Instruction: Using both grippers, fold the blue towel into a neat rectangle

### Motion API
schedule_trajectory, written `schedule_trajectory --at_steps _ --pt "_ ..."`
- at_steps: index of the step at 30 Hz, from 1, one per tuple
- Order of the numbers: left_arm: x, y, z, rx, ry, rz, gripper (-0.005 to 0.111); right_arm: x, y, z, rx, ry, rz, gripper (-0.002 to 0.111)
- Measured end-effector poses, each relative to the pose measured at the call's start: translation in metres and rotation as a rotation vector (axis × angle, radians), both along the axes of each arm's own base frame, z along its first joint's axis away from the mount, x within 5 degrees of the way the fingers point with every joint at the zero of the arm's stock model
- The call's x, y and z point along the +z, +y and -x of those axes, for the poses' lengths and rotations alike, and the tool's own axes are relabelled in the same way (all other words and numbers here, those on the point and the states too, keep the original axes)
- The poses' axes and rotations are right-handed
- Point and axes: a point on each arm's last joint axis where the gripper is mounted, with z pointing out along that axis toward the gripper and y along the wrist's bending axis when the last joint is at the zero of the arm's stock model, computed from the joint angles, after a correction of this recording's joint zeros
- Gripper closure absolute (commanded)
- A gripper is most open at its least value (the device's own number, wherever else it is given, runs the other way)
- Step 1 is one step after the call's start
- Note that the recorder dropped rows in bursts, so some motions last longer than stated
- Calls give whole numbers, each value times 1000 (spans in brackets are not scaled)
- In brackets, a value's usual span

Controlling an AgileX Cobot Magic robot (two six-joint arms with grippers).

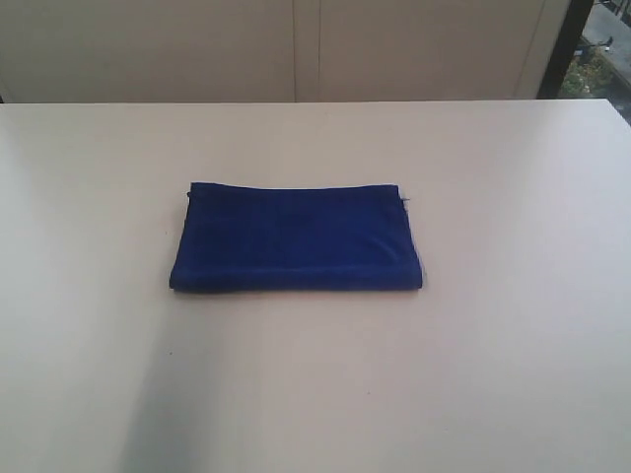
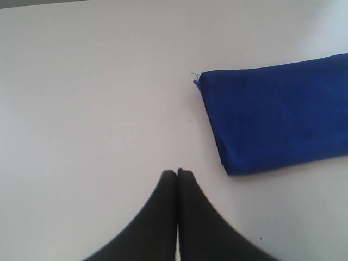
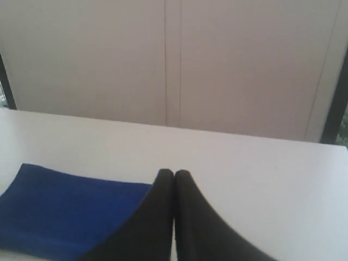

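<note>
Bare table [image 1: 513,374] surrounds folded towel [image 1: 296,241]; nothing blocks approach.

The light is soft and even, like daylight. The table [image 1: 513,325] looks pale and bright, and in the right wrist view it is washed out almost to white. A faint grey shadow [image 1: 163,394] lies by the table's near left corner in the exterior view. The towel [image 1: 296,241] is so dark that its folds hardly show. All the pictures are a bit fuzzy. The black left gripper [image 2: 177,173] and right gripper [image 3: 174,173] look blurry.
</note>
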Motion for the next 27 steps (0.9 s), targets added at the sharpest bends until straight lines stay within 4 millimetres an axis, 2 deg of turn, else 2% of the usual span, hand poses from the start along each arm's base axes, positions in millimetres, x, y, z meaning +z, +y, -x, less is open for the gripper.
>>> schedule_trajectory --at_steps 6,13,27 --pt "0 0 0 0 0 0 107 3 -10 25 -68 -126 -24 108" --pt "0 0 0 0 0 0 107 -3 -17 42 -150 -202 -30 108" --pt "0 0 0 0 0 0 107 -6 -18 45 -158 -204 -8 108"
